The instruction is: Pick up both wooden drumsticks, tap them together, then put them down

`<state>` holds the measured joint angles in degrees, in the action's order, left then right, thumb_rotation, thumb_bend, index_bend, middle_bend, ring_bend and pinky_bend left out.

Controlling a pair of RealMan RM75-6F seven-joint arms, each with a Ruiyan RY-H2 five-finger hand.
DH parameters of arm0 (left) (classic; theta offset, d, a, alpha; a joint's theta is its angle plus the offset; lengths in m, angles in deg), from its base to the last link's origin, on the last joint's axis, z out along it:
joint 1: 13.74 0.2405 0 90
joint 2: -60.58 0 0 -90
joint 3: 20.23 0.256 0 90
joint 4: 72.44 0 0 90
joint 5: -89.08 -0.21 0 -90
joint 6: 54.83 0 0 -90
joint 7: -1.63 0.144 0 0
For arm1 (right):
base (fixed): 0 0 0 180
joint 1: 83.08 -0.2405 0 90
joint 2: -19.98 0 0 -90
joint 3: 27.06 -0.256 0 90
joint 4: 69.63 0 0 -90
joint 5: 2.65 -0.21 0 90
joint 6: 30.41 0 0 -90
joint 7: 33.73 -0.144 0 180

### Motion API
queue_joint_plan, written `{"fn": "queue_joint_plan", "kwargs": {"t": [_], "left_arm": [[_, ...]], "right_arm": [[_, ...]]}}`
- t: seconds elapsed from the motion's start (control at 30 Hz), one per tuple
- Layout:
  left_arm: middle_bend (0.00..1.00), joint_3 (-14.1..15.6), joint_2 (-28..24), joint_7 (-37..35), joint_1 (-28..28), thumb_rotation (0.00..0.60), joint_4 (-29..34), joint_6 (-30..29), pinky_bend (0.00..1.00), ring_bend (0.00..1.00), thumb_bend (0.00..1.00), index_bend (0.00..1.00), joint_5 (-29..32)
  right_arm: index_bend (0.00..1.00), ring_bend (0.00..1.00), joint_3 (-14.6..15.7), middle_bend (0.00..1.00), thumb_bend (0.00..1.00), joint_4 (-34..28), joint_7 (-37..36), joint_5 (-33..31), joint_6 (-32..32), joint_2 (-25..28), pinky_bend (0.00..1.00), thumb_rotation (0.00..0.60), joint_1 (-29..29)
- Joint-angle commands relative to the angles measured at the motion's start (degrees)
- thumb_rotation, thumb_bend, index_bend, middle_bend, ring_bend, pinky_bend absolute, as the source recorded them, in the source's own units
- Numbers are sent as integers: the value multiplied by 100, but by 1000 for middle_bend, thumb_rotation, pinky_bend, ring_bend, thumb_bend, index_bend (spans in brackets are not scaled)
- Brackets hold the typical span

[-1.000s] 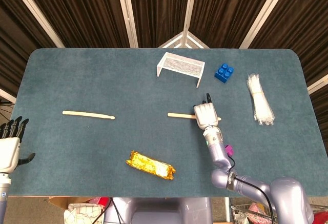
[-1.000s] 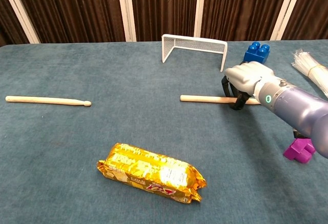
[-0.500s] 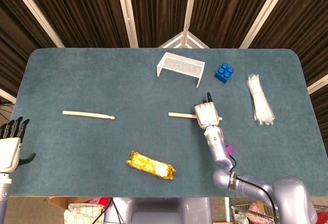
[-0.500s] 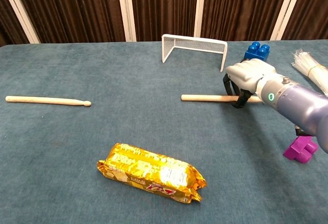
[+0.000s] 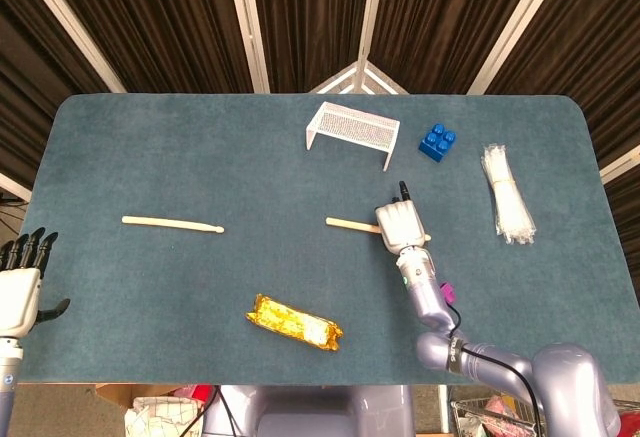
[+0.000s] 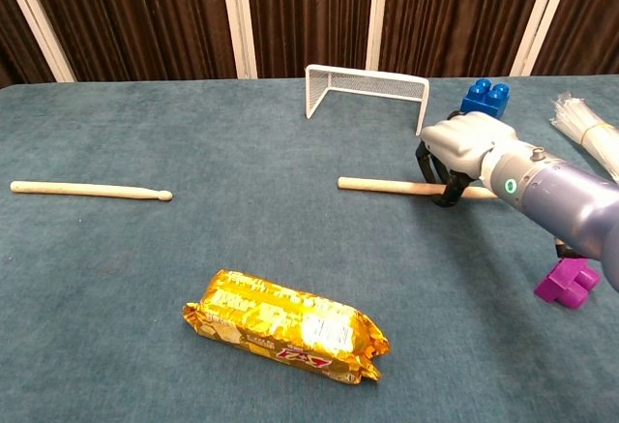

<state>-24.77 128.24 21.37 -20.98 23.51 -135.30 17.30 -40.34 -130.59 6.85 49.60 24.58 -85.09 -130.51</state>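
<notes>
The right robot hand (image 6: 462, 152) has its fingers curled around the right drumstick (image 6: 387, 186), which lies on the bench (image 6: 290, 133). The left robot hand (image 5: 18, 287), fingers spread, holds nothing, well apart from the left drumstick (image 5: 172, 223). Current step: grasping. Next: lift the right drumstick; bring the left hand to the other.

worktop (image 5: 150, 147): teal-blue felt. drumsticks, left (image 5: 172, 223) & right (image 5: 350, 224): pale bare wood. snack pack (image 6: 285, 325): shiny gold foil w/ red-white print. wire goal (image 5: 351, 132): white mesh. brick (image 5: 437, 143): bright blue; small block (image 6: 567, 283): magenta. tie bundle (image 5: 507, 195): clear-white. right robot hand (image 6: 464, 147): white shell, black fingers (image 6: 447, 191); left robot hand (image 5: 20, 292): same. backdrop: dark brown curtain, white stripes.
</notes>
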Motion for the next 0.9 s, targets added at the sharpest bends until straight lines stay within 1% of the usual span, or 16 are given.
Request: {"fn": "queue_joint_plan", "kwargs": {"t": [0.03,0.33,0.43,0.67,0.77,0.9], "left_arm": [[0,2,-1,-3,-3,600,0,7,20,0,275,13,4],[0,0,-1,-25,-15,600,-11,29,20,0,275,13,24],[0,2,-6,-40,-13,600,-10,25,20,0,275,13,17],[0,1,-48,-158,-4,600,3,4,20,0,275,13,-34],[0,-10,-80,-284,10,600,-9,-48,20,0,275,13,-110],[0,-17,-129,-435,-12,600,-58,-29,20,0,275,18,-201]], "right_arm": [[686,358,22,605,485,-10,-68,67,-7,25,0,600,13],[710,361,57,614,502,-98,-269,246,-31,125,0,600,41],[721,361,74,620,505,-129,-436,371,-46,155,0,600,51],[733,362,138,623,510,-108,-1180,867,-129,247,0,600,79],[746,371,121,628,514,-98,-1603,1090,-84,273,0,600,108],[752,372,133,630,515,-118,-2226,1551,81,365,0,600,127]]}}
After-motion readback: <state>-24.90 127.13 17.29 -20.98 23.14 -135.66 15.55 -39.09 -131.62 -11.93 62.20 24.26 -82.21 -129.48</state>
